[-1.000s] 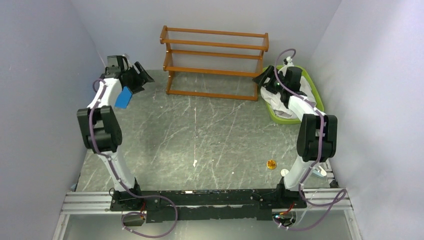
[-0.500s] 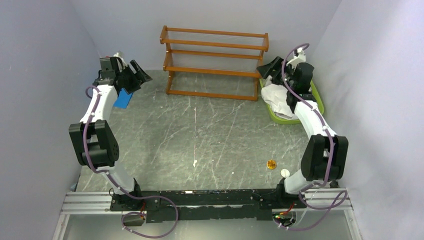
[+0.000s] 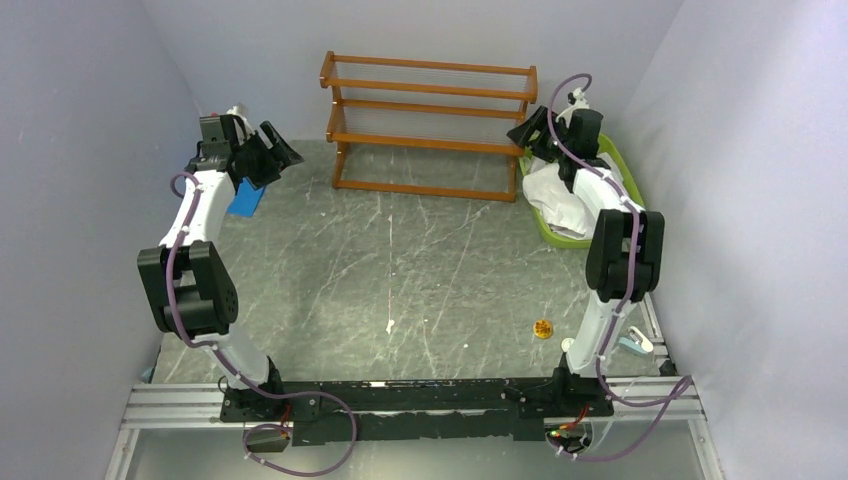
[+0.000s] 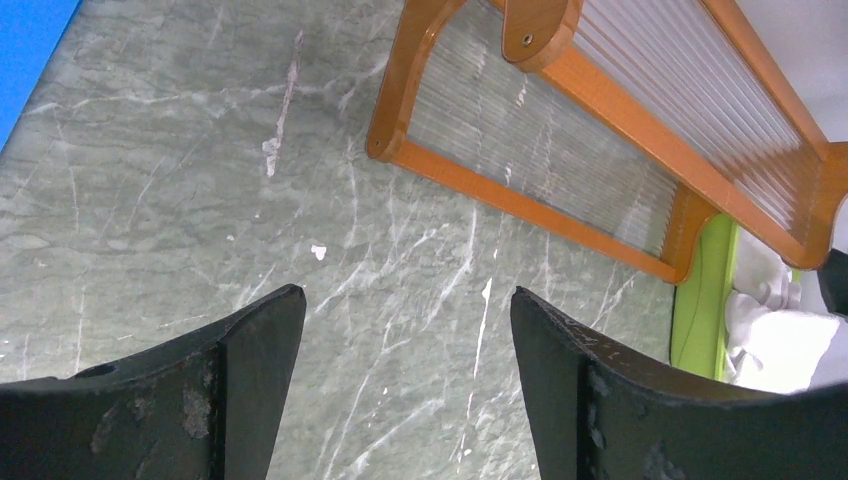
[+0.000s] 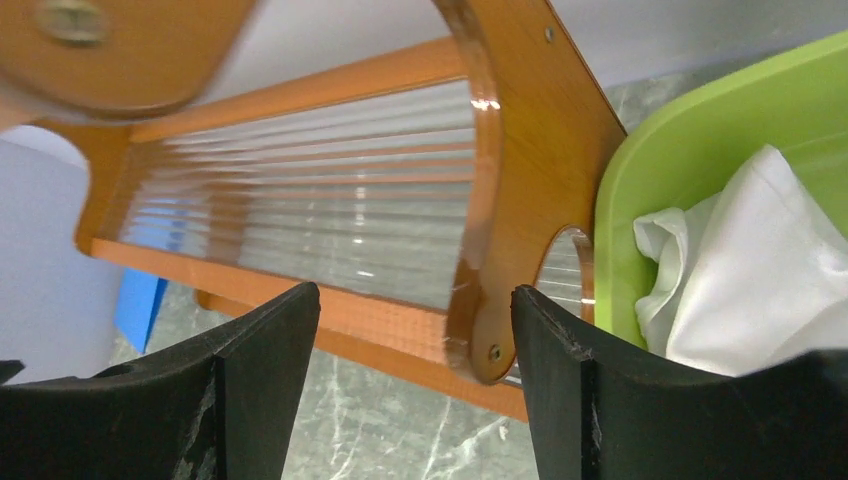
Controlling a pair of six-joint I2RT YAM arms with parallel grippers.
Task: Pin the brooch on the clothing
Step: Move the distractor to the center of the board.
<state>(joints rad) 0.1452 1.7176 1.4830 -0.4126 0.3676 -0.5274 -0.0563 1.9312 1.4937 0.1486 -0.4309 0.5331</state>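
At the far right corner of the grey-green marbled worktop [image 3: 420,260], a lime-green plastic tub [image 3: 632,190] holds the crumpled white fabric shirt [image 3: 558,200], bunched in a heap inside it. The small round orange brooch [image 3: 543,328] lies alone on the worktop, near the right arm's base and well apart from the shirt. An orange-brown wooden slatted rack [image 3: 430,125] stands against the back wall, its right end just beside the tub.

The right end effector [image 3: 528,135] hovers at that end of the rack, by the tub's far-left corner. Its wrist view shows the two black fingers spread wide and empty, with the rack's end panel and a fold of the shirt beyond them. The left end effector [image 3: 275,155] is raised at the far left of the worktop, pointing towards the rack's left end. Its fingers also stand wide apart and empty above the stone surface. A flat blue sheet [image 3: 245,200] lies on the worktop just under the left forearm. Neither end effector touches the shirt or the brooch.
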